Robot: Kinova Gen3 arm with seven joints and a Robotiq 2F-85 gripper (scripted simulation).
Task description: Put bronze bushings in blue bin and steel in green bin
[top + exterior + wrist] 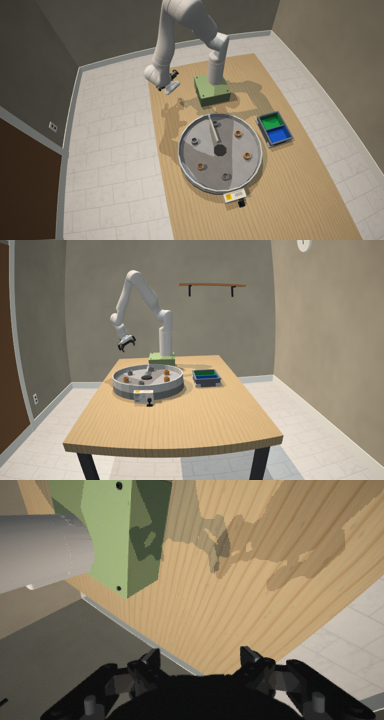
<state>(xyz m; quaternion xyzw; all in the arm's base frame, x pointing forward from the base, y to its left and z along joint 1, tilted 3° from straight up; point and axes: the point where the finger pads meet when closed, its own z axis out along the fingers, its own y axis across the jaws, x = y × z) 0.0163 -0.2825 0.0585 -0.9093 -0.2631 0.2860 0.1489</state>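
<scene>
Pale wood worktop (305, 181) (181, 418) (200, 615): at left the tool (167, 80) (129, 347) (199, 656) hangs spread, apparently gripping nothing; next, the turntable (209, 181) (148, 391) carries three bronze and three steel bushings; rightmost, the green bin (271, 121) (205, 373) adjoins the blue bin (278, 135) (206, 376).
</scene>
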